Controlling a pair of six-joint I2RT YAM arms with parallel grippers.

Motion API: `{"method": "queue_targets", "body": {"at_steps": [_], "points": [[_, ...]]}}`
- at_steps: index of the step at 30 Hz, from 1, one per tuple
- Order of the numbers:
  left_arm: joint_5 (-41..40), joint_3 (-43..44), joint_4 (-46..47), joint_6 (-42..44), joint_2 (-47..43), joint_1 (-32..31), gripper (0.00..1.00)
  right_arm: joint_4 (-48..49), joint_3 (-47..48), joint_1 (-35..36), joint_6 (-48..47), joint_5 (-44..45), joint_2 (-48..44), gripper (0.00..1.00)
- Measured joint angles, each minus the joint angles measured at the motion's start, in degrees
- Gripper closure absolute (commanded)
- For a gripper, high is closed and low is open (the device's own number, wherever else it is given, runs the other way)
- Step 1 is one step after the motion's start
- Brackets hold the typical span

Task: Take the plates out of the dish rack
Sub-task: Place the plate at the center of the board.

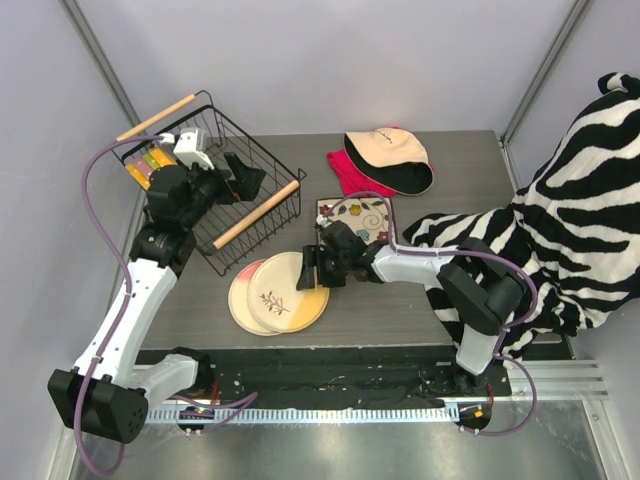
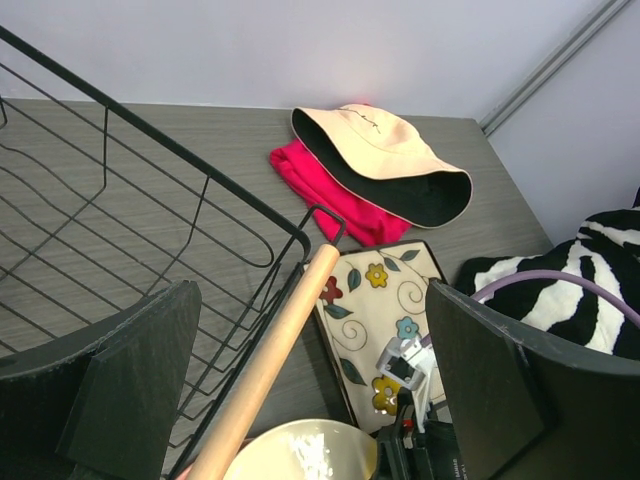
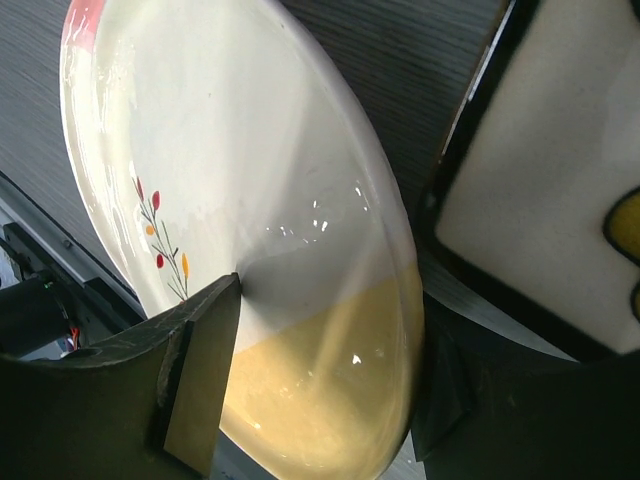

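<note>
left gripper (image 2: 315, 385) spread wide, right gripper (image 1: 311, 268) low

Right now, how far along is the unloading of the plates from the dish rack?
Done: the square flowered plate and a pink plate lie on the table. In hand: the right gripper straddles the rim of the cream plate lying on the pink one, jaws apart. Left: several coloured plates stand at the far end of the rack, with the open left gripper over it, holding nothing.

Colours at right gripper (image 1: 308, 270)
Cream-yellow plate (image 3: 250, 200), red sprig, between fingers (image 3: 200, 380); pink plate (image 1: 238, 300) under; cream dark-rimmed square plate (image 3: 560, 150) beside.
</note>
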Motion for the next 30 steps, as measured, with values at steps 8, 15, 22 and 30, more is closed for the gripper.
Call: {"method": "queue_targets", "body": {"at_steps": [8, 15, 22, 30], "points": [[0.1, 0.0, 0.0, 0.0, 0.0, 0.0, 0.00, -0.1, 2.0, 0.3, 0.0, -0.1, 1.7, 0.29], [0.2, 0.0, 0.0, -0.2, 0.0, 0.0, 0.00, -2.3, 2.0, 0.4, -0.3, 1.0, 1.7, 0.28], [0.5, 0.0, 0.0, -0.2, 0.0, 0.0, 0.00, -3.5, 2.0, 0.4, -1.1, 2.3, 1.1, 0.24], [0.5, 0.0, 0.0, -0.2, -0.1, 0.0, 0.00, -6.0, 2.0, 0.4, -1.5, 3.6, -1.8, 0.24]]}}
